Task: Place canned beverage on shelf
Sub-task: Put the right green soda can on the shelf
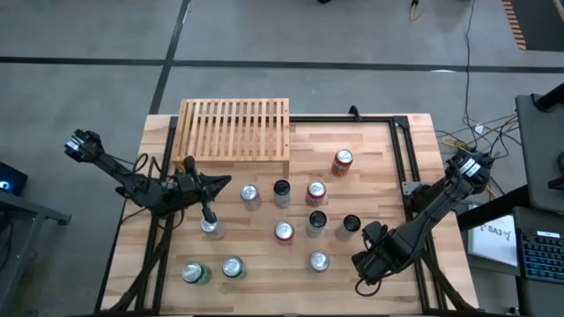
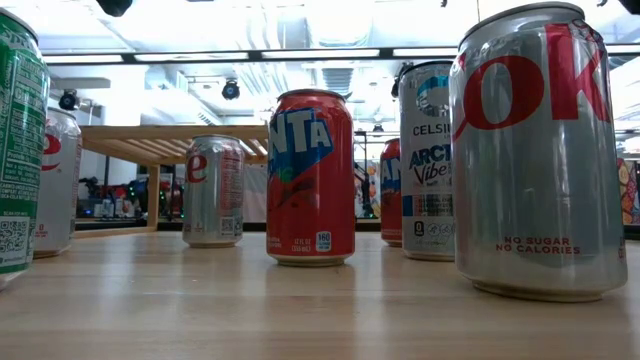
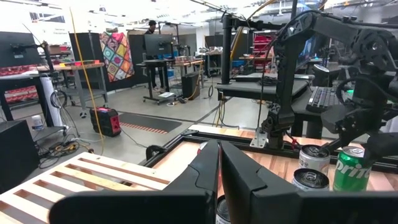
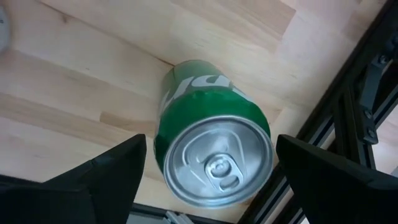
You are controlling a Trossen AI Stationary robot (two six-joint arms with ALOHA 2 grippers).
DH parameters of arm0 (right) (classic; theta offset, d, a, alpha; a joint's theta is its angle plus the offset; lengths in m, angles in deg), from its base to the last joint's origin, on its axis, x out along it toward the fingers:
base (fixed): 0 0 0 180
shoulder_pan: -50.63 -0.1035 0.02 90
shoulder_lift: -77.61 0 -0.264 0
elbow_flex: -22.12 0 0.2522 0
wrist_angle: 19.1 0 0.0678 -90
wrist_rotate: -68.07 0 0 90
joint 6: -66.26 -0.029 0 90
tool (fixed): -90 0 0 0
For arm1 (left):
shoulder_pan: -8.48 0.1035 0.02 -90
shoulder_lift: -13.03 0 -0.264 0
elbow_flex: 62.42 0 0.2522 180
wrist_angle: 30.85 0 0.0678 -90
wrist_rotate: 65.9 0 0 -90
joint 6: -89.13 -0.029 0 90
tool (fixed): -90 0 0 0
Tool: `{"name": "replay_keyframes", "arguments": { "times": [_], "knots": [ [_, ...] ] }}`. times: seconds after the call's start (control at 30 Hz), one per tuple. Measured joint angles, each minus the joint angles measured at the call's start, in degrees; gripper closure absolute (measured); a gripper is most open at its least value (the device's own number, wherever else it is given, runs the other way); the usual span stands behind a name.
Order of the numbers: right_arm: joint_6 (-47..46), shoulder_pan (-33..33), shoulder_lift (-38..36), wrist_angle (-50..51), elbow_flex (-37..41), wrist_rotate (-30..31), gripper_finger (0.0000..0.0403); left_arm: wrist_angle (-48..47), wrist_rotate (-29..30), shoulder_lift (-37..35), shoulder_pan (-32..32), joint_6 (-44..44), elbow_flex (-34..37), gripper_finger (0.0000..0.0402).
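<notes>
A green canned beverage stands upright near the table's right front edge; in the high view my right gripper hides it. My right gripper hangs above it, pointing down, open, one finger on either side of the can's top, touching nothing. The shelf, a light-wood slatted rack, sits at the table's far left. My left gripper is shut and holds nothing. It points level toward the table's right, just in front of the shelf. Its wrist view shows the shelf's slats and the green can.
Several more cans stand upright mid-table, among them a red one, a black one, a silver one and a green one. A black frame rail runs close beside the green can. In the low view, cans fill the foreground.
</notes>
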Motion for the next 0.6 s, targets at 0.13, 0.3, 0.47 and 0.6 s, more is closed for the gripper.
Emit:
{"name": "replay_keyframes", "arguments": {
  "times": [0.13, 0.3, 0.47, 0.6],
  "knots": [
    [0.8, 0.0, 1.2, -0.2, 0.0, 0.0, 0.0055, 0.0, 0.0, 0.0, 0.0, 0.0, 0.0, 0.0401],
    [0.8, 0.0, 2.2, -0.4, 0.0, 0.0, 0.0055, 0.0, 0.0, 0.0, 0.0, 0.0, 0.0, 0.0401],
    [0.8, 0.0, 2.4, -0.9, 0.1, 0.0, 0.0059, 0.0, 0.0, 0.0, 0.0, 0.0, 0.0, 0.0401],
    [0.8, 0.0, 2.4, -1.2, 0.1, 0.0, 0.0079, 0.0, 0.0, 0.0, 0.0, 0.0, 0.0, 0.0401]
  ]
}}
